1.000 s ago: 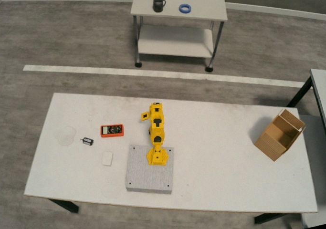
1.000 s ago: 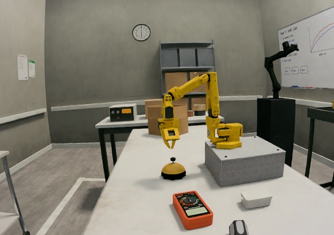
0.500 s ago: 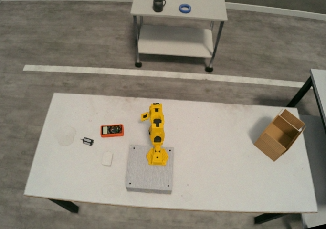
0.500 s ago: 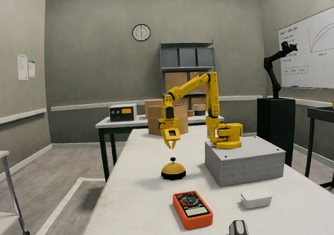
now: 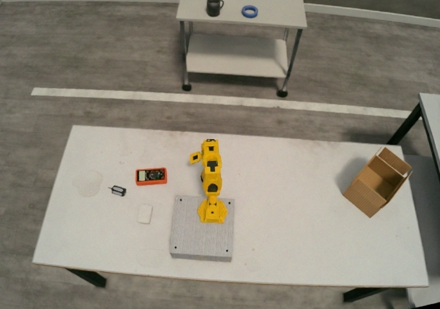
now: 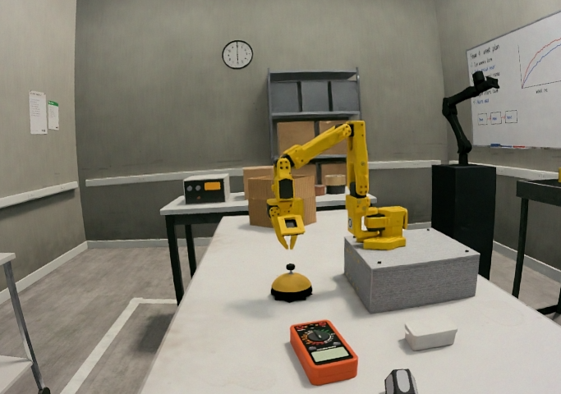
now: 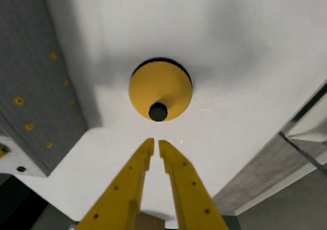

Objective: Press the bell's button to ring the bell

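Observation:
The bell [image 6: 291,283] is a yellow dome on a black base with a small black button [image 6: 290,266] on top. It stands upright on the white table, left of the grey block. In the wrist view the bell [image 7: 160,91] and its button [image 7: 157,111] lie just ahead of the fingertips. My gripper [image 6: 288,245] is shut and empty. It points down and hovers a short way above the button, not touching it. In the wrist view my gripper's [image 7: 154,143] yellow fingers are closed together. In the top view the arm [image 5: 210,171] hides the bell.
The arm stands on a grey block [image 6: 410,268]. An orange multimeter [image 6: 323,350], a white box [image 6: 429,332] and a small dark device [image 5: 118,190] lie on the table nearer the camera. An open cardboard box [image 5: 377,181] stands at the table's right end.

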You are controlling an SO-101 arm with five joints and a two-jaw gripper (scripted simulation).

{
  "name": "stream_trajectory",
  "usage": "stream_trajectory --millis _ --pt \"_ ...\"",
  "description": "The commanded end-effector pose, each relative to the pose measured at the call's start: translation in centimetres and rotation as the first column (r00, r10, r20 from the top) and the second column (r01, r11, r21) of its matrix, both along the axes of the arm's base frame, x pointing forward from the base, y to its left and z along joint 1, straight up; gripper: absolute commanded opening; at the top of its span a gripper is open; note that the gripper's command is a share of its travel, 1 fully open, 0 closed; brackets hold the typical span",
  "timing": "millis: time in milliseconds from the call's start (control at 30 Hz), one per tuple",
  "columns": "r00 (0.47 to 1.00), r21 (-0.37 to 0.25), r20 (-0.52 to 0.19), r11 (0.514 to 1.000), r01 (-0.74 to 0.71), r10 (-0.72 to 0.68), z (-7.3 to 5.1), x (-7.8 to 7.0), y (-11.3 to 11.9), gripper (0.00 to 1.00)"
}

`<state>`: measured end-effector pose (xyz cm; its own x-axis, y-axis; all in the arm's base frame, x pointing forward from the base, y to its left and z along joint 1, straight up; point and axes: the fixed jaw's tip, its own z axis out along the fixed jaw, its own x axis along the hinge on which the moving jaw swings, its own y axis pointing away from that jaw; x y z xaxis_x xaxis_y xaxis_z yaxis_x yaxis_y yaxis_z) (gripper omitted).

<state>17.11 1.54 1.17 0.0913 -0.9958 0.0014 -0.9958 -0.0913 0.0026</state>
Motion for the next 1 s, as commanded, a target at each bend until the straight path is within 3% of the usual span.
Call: stream_trajectory --millis 0,300,733,967 --pt "1.0 0.001 -0.008 1.0 -0.022 0.022 0.1 -0.4 0.2 0.0" --pt "1.0 0.001 -0.008 1.0 -0.022 0.022 -0.5 -0.3 0.2 0.0" --pt "1.0 0.001 -0.008 1.0 -0.022 0.022 -2.4 -0.4 0.2 0.0" --pt "1.0 0.001 -0.008 1.0 -0.022 0.022 -2.6 -0.4 0.2 0.0"
